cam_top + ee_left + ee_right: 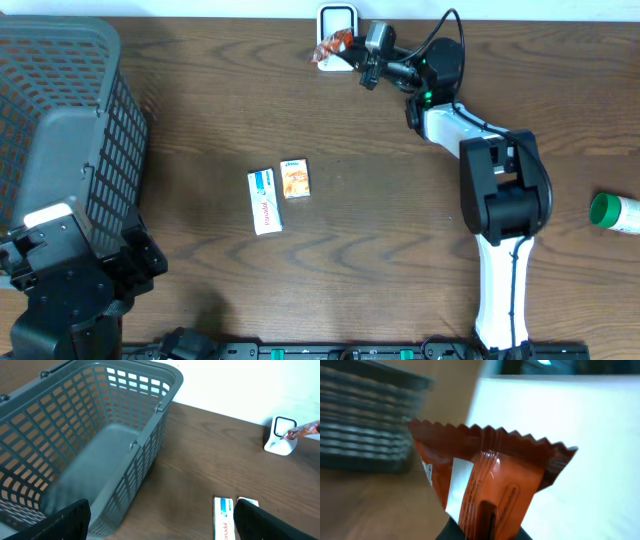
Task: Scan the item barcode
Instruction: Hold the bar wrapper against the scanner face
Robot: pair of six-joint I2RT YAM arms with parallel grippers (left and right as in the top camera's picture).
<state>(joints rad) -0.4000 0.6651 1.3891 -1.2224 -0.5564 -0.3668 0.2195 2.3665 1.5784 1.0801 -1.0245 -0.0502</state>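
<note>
**At the scanner: packet held up for its reading**

At the far edge of the bench (380,250), the right claw (358,60) is clenched on an orange-red snack packet (332,45) and holds it in the air above the white scanner (337,20). The wrist view shows the packet (490,485) upright, pinched from below, its crimped top edge uppermost. A white panel runs down its near face, and whether that panel carries the barcode cannot be told. The white surface beyond the bench's far edge fills much of the background.

The left claw (162,525) hangs released and empty beside the grey basket (165,390), well apart from the action. Two small boxes (280,190) lie side by side mid-bench, and a green-capped bottle (615,212) lies at the right edge.

The step in hand looks like the presentation itself: the item is lifted and brought to the reader. Nothing in view confirms that a read has registered.

The next move likely calls for small turns of the wrist so the printed code squarely faces the scanner window. The grip should stay firm on the slippery film. The crinkled wrapper may need flattening or tilting to avoid glare.
</note>
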